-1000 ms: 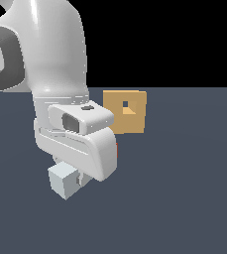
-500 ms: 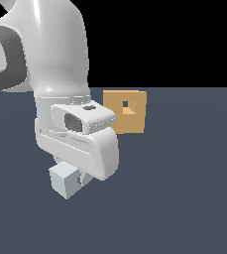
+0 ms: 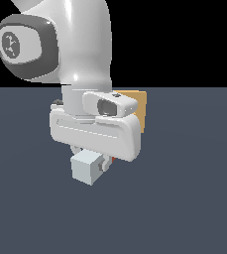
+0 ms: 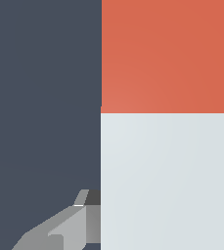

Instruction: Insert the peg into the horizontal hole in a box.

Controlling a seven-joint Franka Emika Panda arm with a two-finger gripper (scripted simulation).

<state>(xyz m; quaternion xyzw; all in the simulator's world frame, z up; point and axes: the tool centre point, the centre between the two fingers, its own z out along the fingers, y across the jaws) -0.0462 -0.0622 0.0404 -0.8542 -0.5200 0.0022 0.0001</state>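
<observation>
Exterior view: the white arm fills the middle; the hand hangs below the wrist, over the dark table.
Peg: the peg shows end-on below the wrist as a pale square face, with a sliver of red-orange behind it at the exterior view's right.
Wrist view: the peg fills the right half of the frame close up, pale grey-white on one stretch and red-orange on the other, the colours meeting in a straight line; one grey finger lies against its pale part.
Hand: closed on the peg's pale part, as far as the one visible finger shows.
Box: the box stands farther off behind the wrist, only a tan edge showing.
Hole: hidden by the arm.
Writing: none readable.
</observation>
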